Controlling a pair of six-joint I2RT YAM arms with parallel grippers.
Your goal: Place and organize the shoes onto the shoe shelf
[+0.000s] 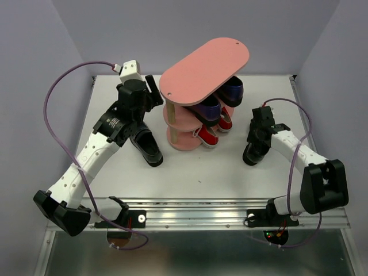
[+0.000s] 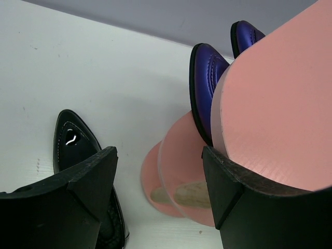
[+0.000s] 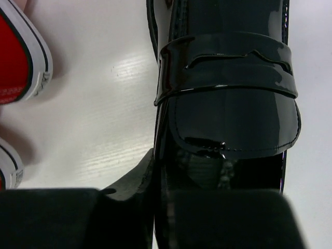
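Observation:
The pink three-tier shoe shelf stands mid-table. Two dark purple shoes lie on its middle tier and two red sneakers on the bottom tier. One black loafer lies on the table left of the shelf, under my left arm. My left gripper is open and empty beside the shelf's left end; its view shows the loafer, the purple shoes and the shelf top. My right gripper is low, right of the shelf, shut on the second black loafer; one finger presses against its side.
The red sneakers' heels show left of the held loafer. The table has a metal rail along its near edge. Purple cables loop from both arms. Grey walls close in the back and sides.

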